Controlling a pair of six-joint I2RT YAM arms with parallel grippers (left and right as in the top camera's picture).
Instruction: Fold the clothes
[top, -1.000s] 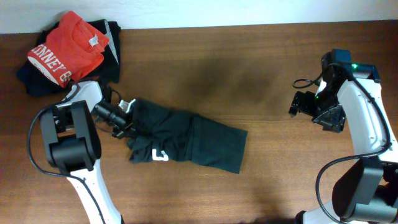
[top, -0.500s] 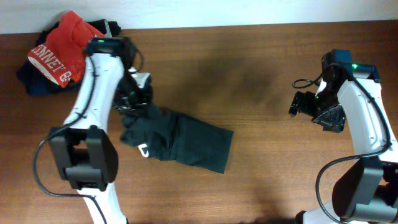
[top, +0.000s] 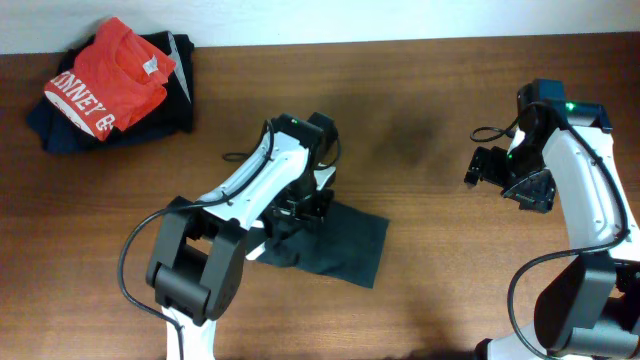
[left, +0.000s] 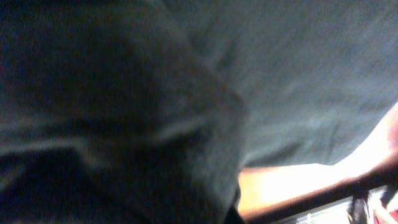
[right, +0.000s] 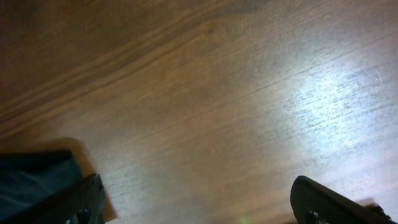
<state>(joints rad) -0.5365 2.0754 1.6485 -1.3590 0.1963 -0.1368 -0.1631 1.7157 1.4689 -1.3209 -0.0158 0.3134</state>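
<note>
The clothes, a dark charcoal T-shirt, lie bunched in a compact shape at the middle of the wooden table. My left gripper sits on the shirt's upper left part, shut on the fabric. In the left wrist view dark cloth fills nearly the whole frame and hides the fingers. My right gripper hovers over bare wood at the right, well away from the shirt. Its jaws stand wide open and hold nothing. A dark cloth corner shows at the lower left of the right wrist view.
A pile of folded garments sits at the back left corner: a red shirt with white lettering on top of dark ones. The left arm arches over the table's middle.
My left gripper swung from the left side to the table's middle, dragging the shirt rightward; the shirt now lies more bunched under it. The right arm has not moved.
</note>
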